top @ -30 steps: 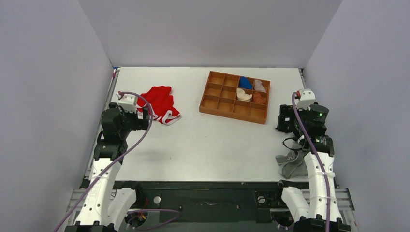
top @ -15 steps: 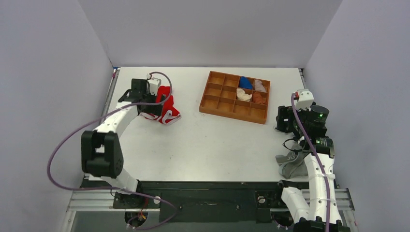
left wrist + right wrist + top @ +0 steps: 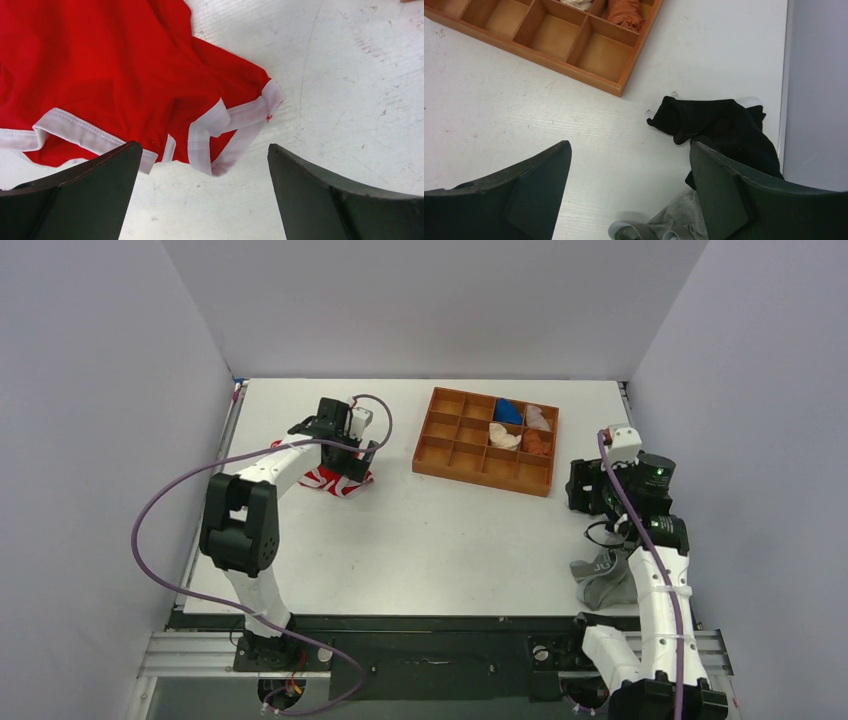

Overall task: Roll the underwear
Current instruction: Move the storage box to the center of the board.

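Our left jaws and right jaws gape wide, empty. The underwear (image 3: pixel 125 75) lies crumpled, unrolled, just ahead of the left jaws; we judge all rolling remains.

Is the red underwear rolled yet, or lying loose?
Loose, not rolled: the underwear lies crumpled on the table, white trim splayed, no roll formed. The left gripper hangs open over its edge.
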Tool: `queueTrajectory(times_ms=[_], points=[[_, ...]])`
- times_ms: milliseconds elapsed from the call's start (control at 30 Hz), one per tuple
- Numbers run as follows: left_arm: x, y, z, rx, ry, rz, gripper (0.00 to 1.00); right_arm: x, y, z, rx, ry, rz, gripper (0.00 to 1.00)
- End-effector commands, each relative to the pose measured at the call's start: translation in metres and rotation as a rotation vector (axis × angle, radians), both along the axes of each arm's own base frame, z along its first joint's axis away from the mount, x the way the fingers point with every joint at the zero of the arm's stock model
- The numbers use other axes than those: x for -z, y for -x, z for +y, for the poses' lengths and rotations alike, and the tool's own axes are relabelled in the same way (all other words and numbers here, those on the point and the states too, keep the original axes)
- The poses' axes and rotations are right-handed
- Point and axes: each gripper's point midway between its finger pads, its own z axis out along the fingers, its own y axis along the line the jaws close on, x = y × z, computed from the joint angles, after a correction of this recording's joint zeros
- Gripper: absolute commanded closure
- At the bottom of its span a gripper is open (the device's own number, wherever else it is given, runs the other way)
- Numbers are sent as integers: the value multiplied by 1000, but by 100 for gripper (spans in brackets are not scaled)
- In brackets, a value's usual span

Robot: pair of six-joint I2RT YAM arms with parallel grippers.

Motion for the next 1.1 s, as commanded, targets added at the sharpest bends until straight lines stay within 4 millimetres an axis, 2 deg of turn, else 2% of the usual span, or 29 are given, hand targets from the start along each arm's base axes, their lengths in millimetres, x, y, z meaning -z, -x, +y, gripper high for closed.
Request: queueTrajectory(times_ms=[0,100,133,167,200,233,267,300,333,400,467,500,533,567,600,633,667,700,733,767,833,867,933,1067], points=[[-3,-15,4,-23,-19,-16,2,2,-8,7,-42,-19,11,17],[-1,-15,2,-19,-8,-6,2,11,-21,12,-55,17,60,17],[-1,-15,1,-18,-6,-6,2,7,-27,14,-49,57,59,17],[-3,-14,0,-17,1,-6,2,15,-36,15,-47,68,88,18],[-2,-14,0,-16,3,-5,2,12,-44,16,-29,76,85,19],[-5,-13,0,-17,6,-11,2,21,-57,16,-20,71,107,20],[-5,-12,-1,-16,11,-11,2,17,-67,16,-4,62,102,21],[-8,-12,-1,-15,14,-17,3,32,-78,17,0,55,147,23],[-9,-11,-1,-15,16,-18,3,28,-89,16,21,43,145,25],[-13,-10,-1,-12,17,-27,3,47,-108,15,49,27,208,28],[-18,-8,-1,-9,16,-36,3,81,-122,13,74,17,303,32],[-22,-8,-2,-7,17,-45,3,81,-128,13,84,11,306,34],[-25,-7,-2,-4,18,-53,3,97,-130,13,87,10,352,35],[-27,-6,-2,-2,20,-57,3,98,-134,13,91,3,360,36],[-30,-5,-3,1,22,-63,3,112,-134,13,93,3,404,37],[-30,-4,-3,3,22,-64,3,112,-138,14,93,1,409,38],[-33,-4,-3,4,23,-72,3,125,-137,14,96,2,450,40],[-32,-2,-3,5,22,-70,3,124,-143,13,104,3,450,41],[-34,-2,-3,7,22,-75,3,136,-141,12,107,7,493,44],[-33,-1,-3,8,22,-74,3,136,-144,11,112,10,504,46],[-35,1,-3,9,22,-77,3,146,-146,9,123,18,544,56],[-36,1,-3,9,24,-80,3,153,-148,8,126,22,561,64],[-36,1,-3,10,23,-81,3,159,-150,1,151,34,580,78],[-37,1,-3,10,24,-84,3,161,-159,-15,207,-7,585,98]])
